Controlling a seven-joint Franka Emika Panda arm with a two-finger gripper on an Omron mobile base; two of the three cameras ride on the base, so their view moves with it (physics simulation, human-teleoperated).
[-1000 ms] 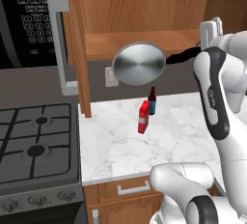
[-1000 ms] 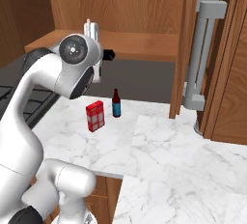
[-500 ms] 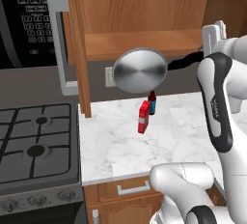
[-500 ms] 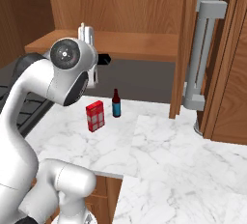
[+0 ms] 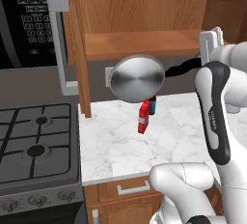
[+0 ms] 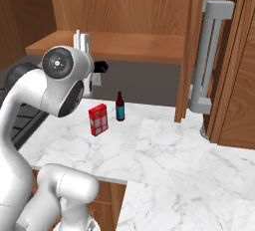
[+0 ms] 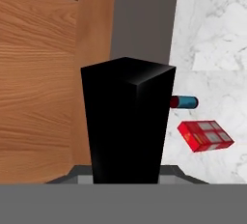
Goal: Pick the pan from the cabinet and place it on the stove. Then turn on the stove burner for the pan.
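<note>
White marble counter (image 5: 183, 131) lies under the open cabinet (image 5: 144, 44), with the stove (image 5: 34, 146) at its left. The claw (image 5: 202, 63) grips the black handle of the pan (image 5: 137, 79) and holds it in the air, tilted on its side, below the cabinet shelf and above the counter. On the counter stand a red box (image 5: 143, 118) and a small bottle (image 6: 120, 106), close together.
</note>
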